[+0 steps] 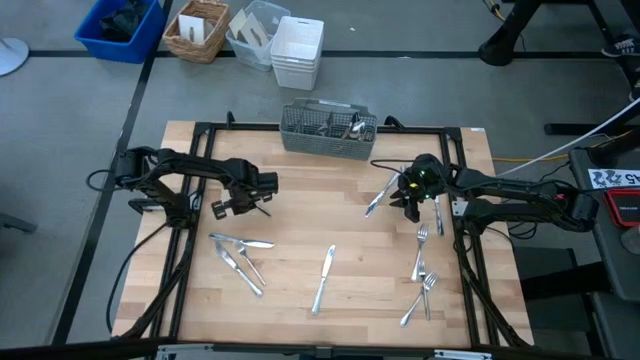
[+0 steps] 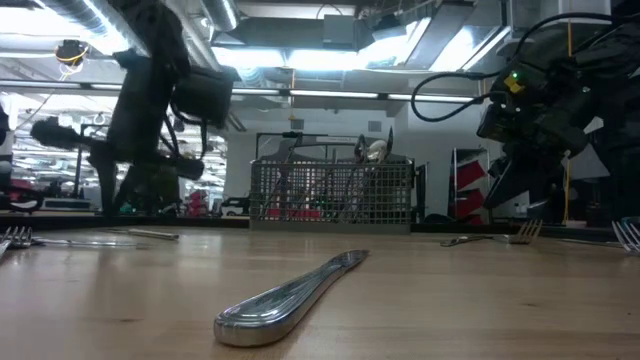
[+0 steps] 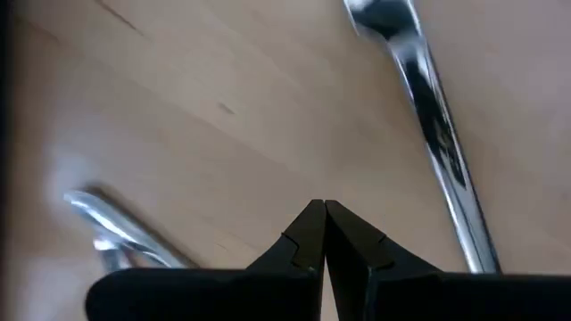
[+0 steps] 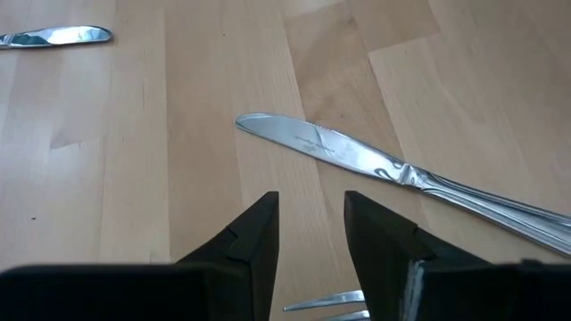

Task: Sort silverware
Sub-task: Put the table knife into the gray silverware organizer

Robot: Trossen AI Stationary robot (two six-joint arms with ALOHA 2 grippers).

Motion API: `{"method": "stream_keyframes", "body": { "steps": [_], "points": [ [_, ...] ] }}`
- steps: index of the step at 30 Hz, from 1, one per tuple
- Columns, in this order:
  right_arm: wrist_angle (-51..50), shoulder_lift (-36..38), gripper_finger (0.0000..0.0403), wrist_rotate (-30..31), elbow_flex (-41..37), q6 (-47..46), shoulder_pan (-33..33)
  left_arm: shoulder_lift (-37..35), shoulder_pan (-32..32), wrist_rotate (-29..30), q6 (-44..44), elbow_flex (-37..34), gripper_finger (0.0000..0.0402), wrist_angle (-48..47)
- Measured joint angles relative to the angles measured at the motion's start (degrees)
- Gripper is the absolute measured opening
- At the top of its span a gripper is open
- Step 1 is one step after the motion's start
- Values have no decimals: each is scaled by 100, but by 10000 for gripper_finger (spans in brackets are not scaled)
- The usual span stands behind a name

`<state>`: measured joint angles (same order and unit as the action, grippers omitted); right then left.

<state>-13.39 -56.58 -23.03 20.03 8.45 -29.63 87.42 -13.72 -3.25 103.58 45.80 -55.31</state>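
1. You are at the picking step of the sorting. Most of the silverware still lies loose on the wooden table (image 1: 300, 240), and only some pieces stand already in the wire caddy (image 1: 328, 128) at the far edge.
2. Your right gripper (image 4: 310, 241) hovers low over the right part of the table, and its jaws stand a little apart with nothing between them. A table knife (image 4: 393, 169) lies flat just ahead of the fingers, not touching them.
3. Near this gripper you also have a group of forks (image 1: 424, 270) along the right side, and one more knife (image 1: 323, 277) alone in the middle of the table.
4. Your left gripper (image 3: 324, 234) moves above the left half of the table with its jaws pressed together and empty. A small pile of pieces (image 1: 240, 260) lies just in front of it; they look like knives and a fork, but from the overhead view I cannot tell each kind for sure.
5. I judge that the next move belongs to the left arm: bring it over the pile, then open the jaws.
6. Take care, because the pieces are thin and flat on the table, so the fingers can slip over them.
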Motion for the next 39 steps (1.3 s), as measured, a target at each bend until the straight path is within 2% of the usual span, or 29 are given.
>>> {"method": "stream_keyframes", "body": {
  "steps": [4, 7, 11, 15, 17, 23, 30, 39],
  "points": [
    [0, 1, 131, 0, 0, 2, -2, 0, -157, -325, -728, -213, 4, 605],
    [0, 2, 131, 0, 0, 2, 0, 0, -202, -324, -1265, -231, 4, 642],
    [0, 2, 131, 2, 0, 2, 0, 0, -173, -314, -1464, -231, 4, 681],
    [1, 1, 131, 2, 0, 2, -1, 0, -161, -297, -2502, -231, 4, 678],
    [2, 0, 131, 2, 0, 4, 0, 0, -161, -297, -2728, -231, 4, 680],
    [2, 2, 131, 5, 0, 4, -2, 0, -202, -422, -2178, -231, 4, 603],
    [2, 1, 131, 5, 0, 2, -1, 0, -188, -967, -2317, -231, 4, 623],
    [-4, 0, 131, 5, 0, 3, -1, 0, -155, -992, -2295, -231, 4, 608]
  ]
}}
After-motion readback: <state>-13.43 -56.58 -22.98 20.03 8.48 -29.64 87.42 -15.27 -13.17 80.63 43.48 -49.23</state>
